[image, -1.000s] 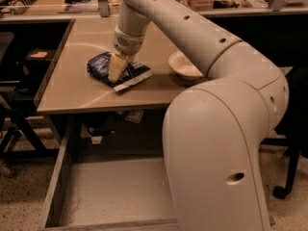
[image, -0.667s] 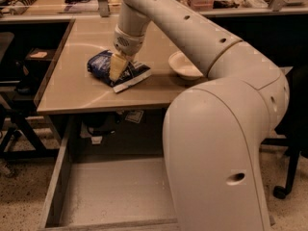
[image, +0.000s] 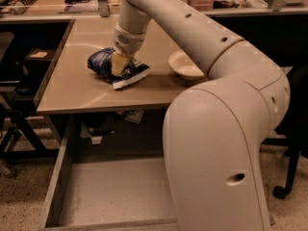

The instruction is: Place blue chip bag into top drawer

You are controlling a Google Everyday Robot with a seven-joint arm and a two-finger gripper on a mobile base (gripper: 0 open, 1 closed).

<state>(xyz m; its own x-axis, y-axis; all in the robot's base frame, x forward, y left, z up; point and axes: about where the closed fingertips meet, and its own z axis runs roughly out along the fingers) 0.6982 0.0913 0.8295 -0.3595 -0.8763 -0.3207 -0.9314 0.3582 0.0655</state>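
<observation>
The blue chip bag lies on the tan tabletop, left of the middle, its silvery edge pointing right. My gripper comes down from above onto the middle of the bag, and its tan fingers are closed together on the foil. The bag still rests on the table. The top drawer is pulled out below the table's front edge, showing a flat grey bottom and low side walls. My arm's large white body hides the drawer's right part.
A white round bowl sits on the table right of the bag. A cluttered counter runs along the back. Dark chair frames stand at the left, and a caster wheel is at the right.
</observation>
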